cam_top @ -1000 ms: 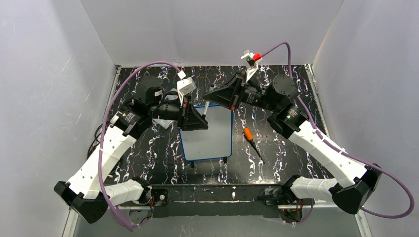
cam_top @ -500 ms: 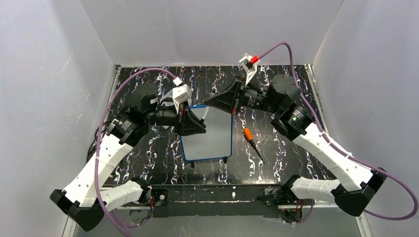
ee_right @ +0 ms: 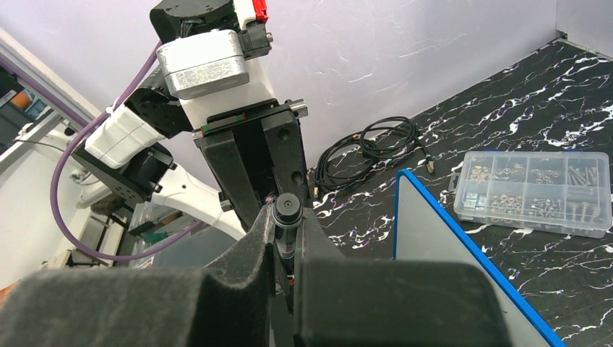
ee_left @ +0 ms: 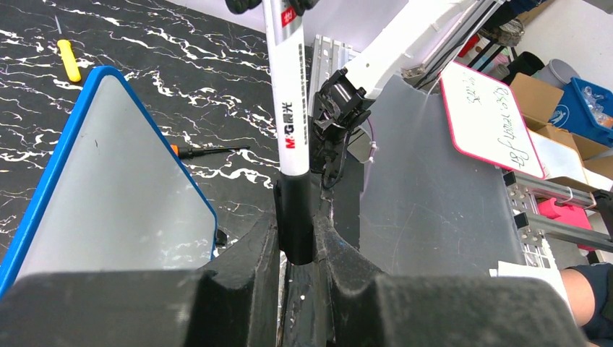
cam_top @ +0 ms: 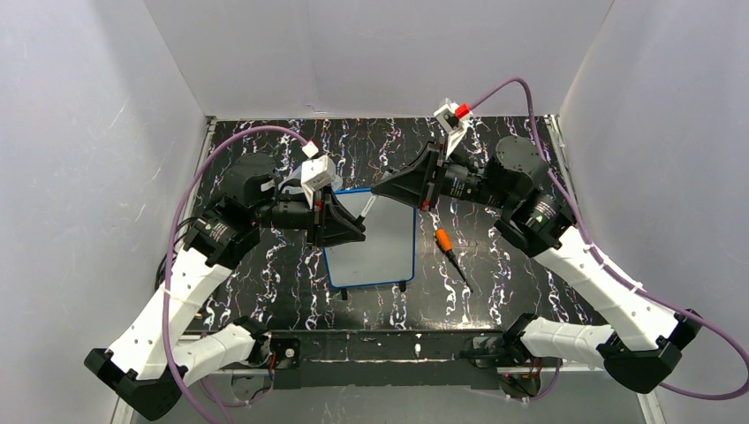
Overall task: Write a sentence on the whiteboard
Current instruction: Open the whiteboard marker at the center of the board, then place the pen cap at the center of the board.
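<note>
The whiteboard (cam_top: 375,252) lies at the middle of the table, its face blank (no sentence begun). Above its far edge the arms share a marker (ee_left: 289,108). The left gripper (ee_left: 296,238) is clamped on its black cap end and the right gripper (ee_right: 285,231) on the other end. Uncapping looks unfinished, and all the writing remains.
</note>
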Action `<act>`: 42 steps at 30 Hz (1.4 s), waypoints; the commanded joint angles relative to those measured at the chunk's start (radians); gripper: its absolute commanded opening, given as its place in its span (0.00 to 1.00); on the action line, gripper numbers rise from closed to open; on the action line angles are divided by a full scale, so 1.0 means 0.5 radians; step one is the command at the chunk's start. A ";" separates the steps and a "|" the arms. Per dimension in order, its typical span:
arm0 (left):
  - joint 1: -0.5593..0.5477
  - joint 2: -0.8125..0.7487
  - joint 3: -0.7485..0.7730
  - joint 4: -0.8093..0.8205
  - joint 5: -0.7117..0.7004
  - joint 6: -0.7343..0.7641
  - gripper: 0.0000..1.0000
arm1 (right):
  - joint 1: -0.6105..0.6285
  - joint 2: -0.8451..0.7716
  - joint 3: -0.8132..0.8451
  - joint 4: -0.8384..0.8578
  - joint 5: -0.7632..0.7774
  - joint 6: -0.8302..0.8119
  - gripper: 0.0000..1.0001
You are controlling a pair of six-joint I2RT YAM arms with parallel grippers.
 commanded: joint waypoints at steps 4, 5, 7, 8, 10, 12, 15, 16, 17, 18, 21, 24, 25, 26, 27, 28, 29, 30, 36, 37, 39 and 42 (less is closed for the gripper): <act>-0.010 -0.098 -0.077 -0.374 0.236 0.064 0.00 | -0.094 -0.181 0.103 0.458 0.410 -0.013 0.01; -0.014 -0.099 -0.083 -0.374 0.238 0.064 0.00 | -0.093 -0.191 0.094 0.466 0.428 -0.013 0.01; -0.013 -0.103 -0.100 -0.378 0.232 0.064 0.00 | -0.094 -0.217 0.068 0.485 0.470 -0.013 0.01; -0.016 -0.103 -0.113 -0.384 0.223 0.064 0.00 | -0.093 -0.232 0.057 0.494 0.492 -0.013 0.01; -0.018 -0.103 -0.134 -0.405 0.215 0.091 0.00 | -0.092 -0.253 0.044 0.497 0.529 -0.019 0.01; -0.019 -0.110 -0.148 -0.416 0.212 0.124 0.00 | -0.092 -0.265 0.046 0.493 0.534 -0.024 0.01; -0.020 -0.121 -0.148 -0.420 0.216 0.130 0.00 | -0.094 -0.255 0.078 0.444 0.526 -0.044 0.01; -0.020 -0.119 -0.144 -0.424 0.219 0.132 0.00 | -0.093 -0.256 0.081 0.437 0.528 -0.049 0.01; -0.022 -0.118 -0.142 -0.431 0.220 0.138 0.00 | -0.092 -0.260 0.079 0.436 0.531 -0.051 0.01; -0.023 -0.116 -0.140 -0.439 0.220 0.142 0.00 | -0.092 -0.266 0.080 0.431 0.534 -0.054 0.01; -0.023 -0.118 -0.142 -0.445 0.220 0.151 0.00 | -0.092 -0.284 0.084 0.415 0.551 -0.068 0.01; -0.022 -0.131 -0.134 -0.462 0.206 0.149 0.00 | -0.093 -0.297 0.093 0.408 0.546 -0.081 0.01; -0.022 -0.142 -0.125 -0.468 0.188 0.150 0.00 | -0.092 -0.301 0.092 0.405 0.544 -0.086 0.01; -0.022 -0.153 -0.119 -0.474 0.153 0.148 0.00 | -0.092 -0.306 0.085 0.405 0.549 -0.096 0.01; -0.022 -0.170 -0.118 -0.474 0.083 0.139 0.00 | -0.092 -0.312 0.081 0.401 0.558 -0.108 0.01; -0.022 -0.184 -0.116 -0.459 -0.089 0.107 0.00 | -0.093 -0.321 0.075 0.395 0.576 -0.123 0.01; -0.023 -0.202 -0.115 -0.445 -0.277 0.039 0.00 | -0.093 -0.331 0.059 0.393 0.612 -0.140 0.01; -0.023 -0.217 -0.108 -0.442 -0.471 -0.033 0.00 | -0.092 -0.348 0.035 0.402 0.646 -0.166 0.01; 0.048 -0.172 0.156 -0.548 -1.236 -0.250 0.00 | -0.092 -0.442 -0.010 0.169 1.029 -0.437 0.01; 0.078 -0.154 0.207 -0.565 -1.337 -0.289 0.00 | -0.092 -0.447 -0.005 0.117 1.118 -0.496 0.01; 0.205 -0.100 0.306 -0.584 -1.446 -0.354 0.00 | -0.092 -0.469 -0.006 0.014 1.258 -0.580 0.01; 0.539 0.073 0.451 -0.703 -1.390 -0.479 0.00 | -0.092 -0.501 -0.051 -0.047 1.403 -0.696 0.01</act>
